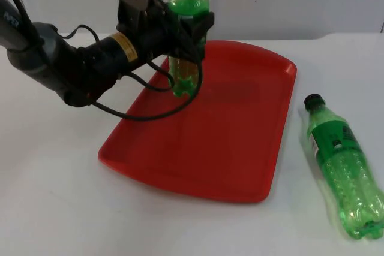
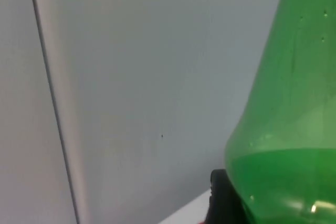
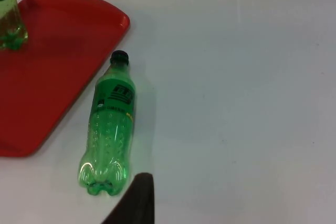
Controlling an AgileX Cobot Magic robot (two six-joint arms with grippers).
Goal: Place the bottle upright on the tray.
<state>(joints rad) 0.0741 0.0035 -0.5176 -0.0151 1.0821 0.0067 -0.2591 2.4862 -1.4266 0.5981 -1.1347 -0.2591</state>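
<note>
Nearest, a second bottle point(image 1: 343, 166) lies on its side on the table point(image 1: 48, 208), close to the front edge and near the right edge, just off the tray's right rim. Its black cap points toward the far edge and its base toward the front. The right wrist view shows it point(image 3: 109, 126) lying flat beside the tray's rounded corner point(image 3: 113, 22), with a black fingertip of the right gripper above the table in front of its base; that gripper is released.

The red tray point(image 1: 240, 148) sits mid-table, slanted, its long sides running front to back.

Farther back, the bottle point(image 1: 185, 79) stands upright at the tray's far left corner, base on or just above the red surface. The left gripper point(image 1: 193, 28) is clenched around its upper body, reaching in from the left side. The left wrist view shows its green shoulder point(image 2: 283, 129) against the grey wall point(image 2: 131, 77).
</note>
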